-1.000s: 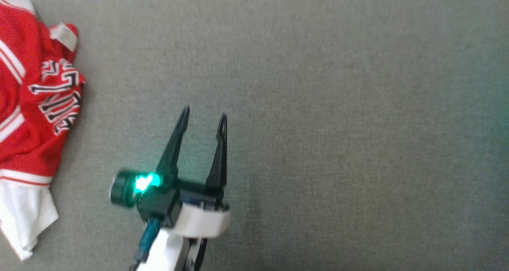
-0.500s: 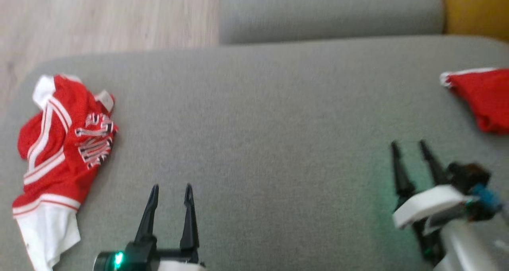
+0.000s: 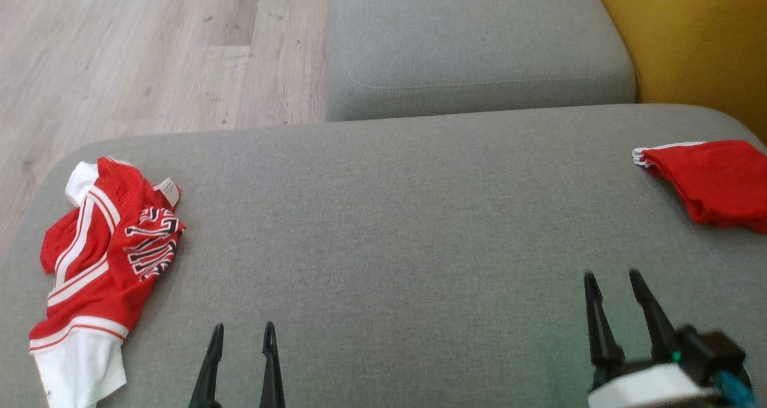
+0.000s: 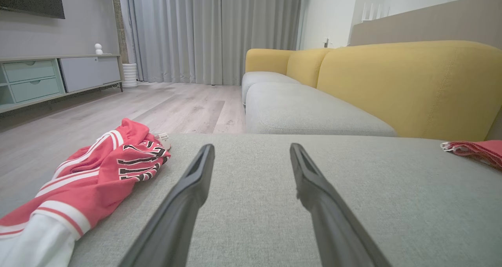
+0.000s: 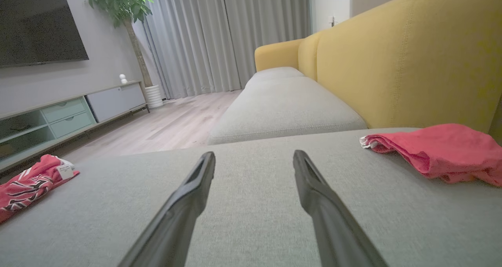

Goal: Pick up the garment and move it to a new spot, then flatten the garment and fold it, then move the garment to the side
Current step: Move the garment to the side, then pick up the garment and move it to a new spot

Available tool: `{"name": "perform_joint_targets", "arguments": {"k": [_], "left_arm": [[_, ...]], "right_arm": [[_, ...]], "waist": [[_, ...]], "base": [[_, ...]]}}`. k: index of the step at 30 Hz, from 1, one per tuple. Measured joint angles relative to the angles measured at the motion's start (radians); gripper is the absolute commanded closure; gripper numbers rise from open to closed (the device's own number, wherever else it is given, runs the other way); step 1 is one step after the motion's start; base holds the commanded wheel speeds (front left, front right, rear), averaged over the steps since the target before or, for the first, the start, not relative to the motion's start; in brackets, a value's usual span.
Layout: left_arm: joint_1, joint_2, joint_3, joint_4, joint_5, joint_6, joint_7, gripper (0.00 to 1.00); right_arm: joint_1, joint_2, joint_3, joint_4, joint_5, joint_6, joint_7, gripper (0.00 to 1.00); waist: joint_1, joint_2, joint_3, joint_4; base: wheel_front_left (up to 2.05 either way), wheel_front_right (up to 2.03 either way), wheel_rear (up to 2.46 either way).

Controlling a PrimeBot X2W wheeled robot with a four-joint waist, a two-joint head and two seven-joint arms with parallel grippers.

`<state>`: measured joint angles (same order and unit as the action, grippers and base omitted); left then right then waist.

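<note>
The head camera had lifted, taking in the whole sofa cushion (image 3: 383,228). The left end effector (image 3: 242,327) and right end effector (image 3: 611,274) were open and empty. The crumpled red garment (image 3: 102,264) lay at 9 o'clock, probably not yet picked up. Its block lettering and white tag (image 3: 169,191) were unreadable.

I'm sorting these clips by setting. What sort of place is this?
Most likely a home living room: a yellow sofa, a wall-mounted TV above a low media cabinet, and floor-length curtains.
</note>
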<state>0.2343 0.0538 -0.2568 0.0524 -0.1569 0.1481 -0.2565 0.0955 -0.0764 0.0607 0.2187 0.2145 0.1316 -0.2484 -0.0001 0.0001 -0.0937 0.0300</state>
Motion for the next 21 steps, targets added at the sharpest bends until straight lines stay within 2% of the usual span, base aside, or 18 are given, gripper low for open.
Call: {"name": "perform_joint_targets", "arguments": {"k": [6,21], "left_arm": [[0.055,0.002,0.004,-0.018,0.022,-0.005,0.0,0.0],[0.061,0.002,0.032,-0.016,0.035,-0.018,0.0,0.0]], "right_arm": [[0.102,0.017,-0.017,-0.047,-0.036,0.0,-0.002,0.0],[0.103,0.029,-0.006,-0.043,-0.058,0.0,-0.002,0.0]], "waist": [[-0.0001,0.0,-0.024,-0.007],[0.0,0.0,-0.031,-0.006]], "base": [[0.0,0.0,0.0],[0.0,0.0,0.0]]}}
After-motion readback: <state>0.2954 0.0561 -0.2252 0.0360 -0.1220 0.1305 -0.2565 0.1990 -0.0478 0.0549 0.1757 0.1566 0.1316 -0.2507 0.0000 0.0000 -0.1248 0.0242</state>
